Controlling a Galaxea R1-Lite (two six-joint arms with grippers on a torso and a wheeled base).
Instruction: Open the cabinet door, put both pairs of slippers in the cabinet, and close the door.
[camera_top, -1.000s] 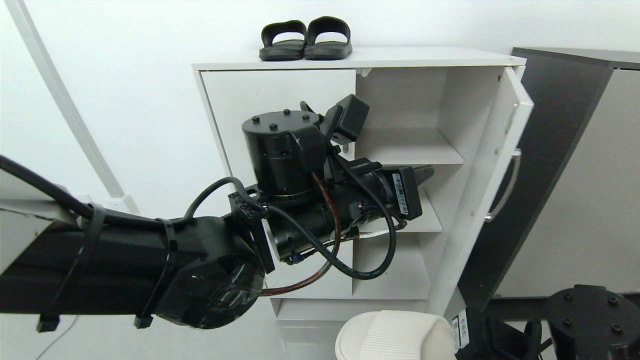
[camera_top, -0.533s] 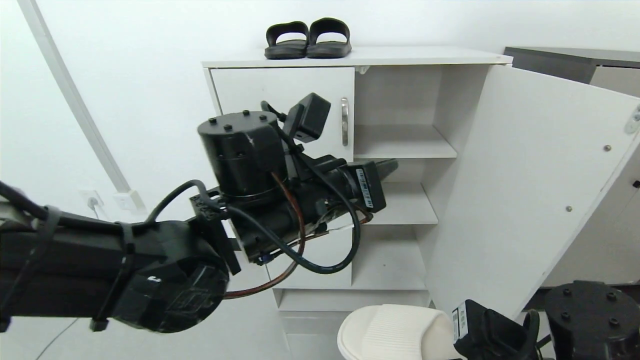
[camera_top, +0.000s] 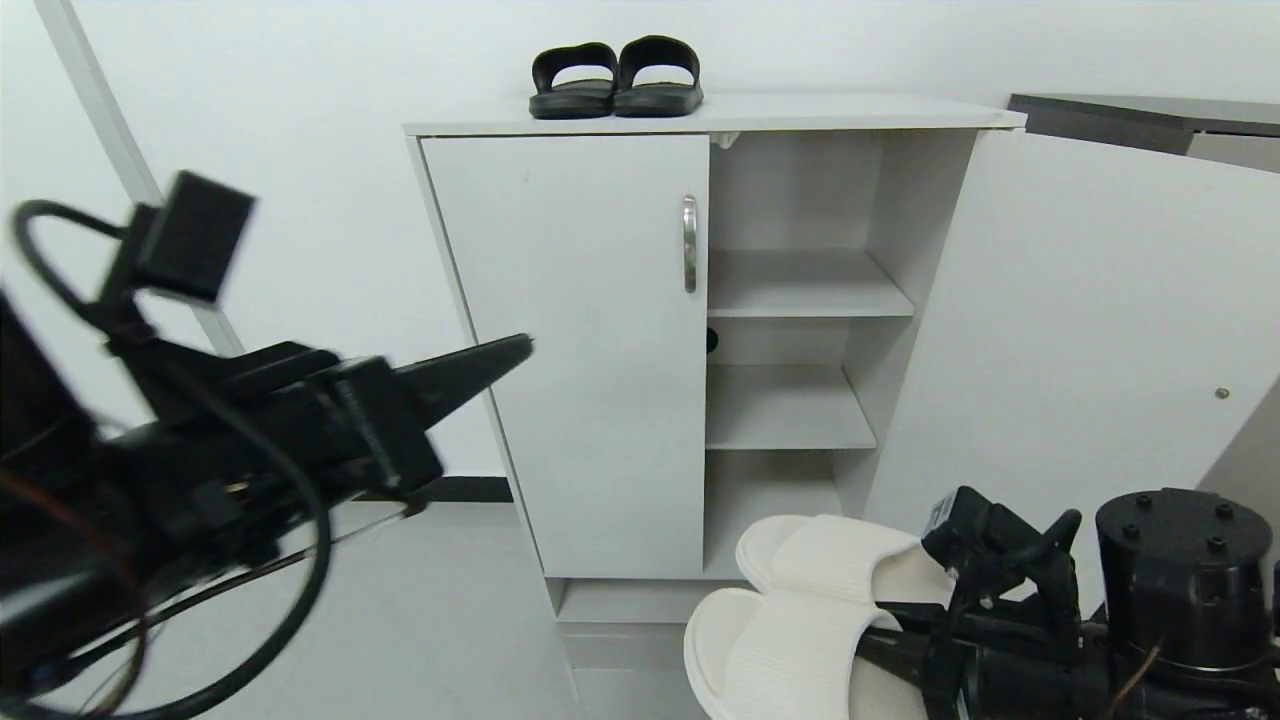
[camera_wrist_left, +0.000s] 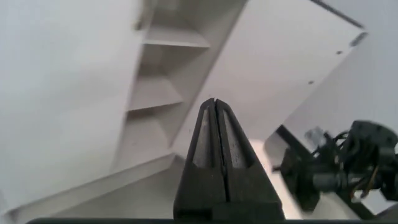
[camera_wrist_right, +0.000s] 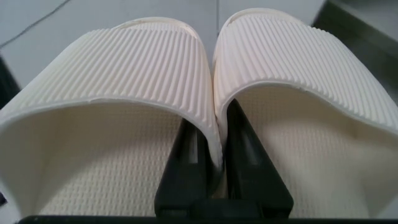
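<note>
- left fingers (camera_wrist_left: 204, 143) pressed flat together, nothing btwn them; they sit out to the left of the cabinet (camera_top: 570, 350), tips pointing toward its shut left door (camera_top: 600, 400), apart from it.
- right fingers (camera_wrist_right: 249, 165) clamped on the white slippers (camera_top: 800, 640): one finger inside each slipper, the two adjoining strap walls pinched btwn them.
- white slippers lie side by side, touching, straps up, low in front of the cabinet's bottom, outside it, just below the open right-hand compartment.
- right door (camera_top: 1080, 330) swung wide open; shelves (camera_top: 790, 405) inside are bare.
- black slippers (camera_top: 615, 80) sit as a pair on the cabinet top, above the shut left door, well apart from both sets of fingers.
- handle (camera_top: 689, 245) upright at the left door's inner edge.
</note>
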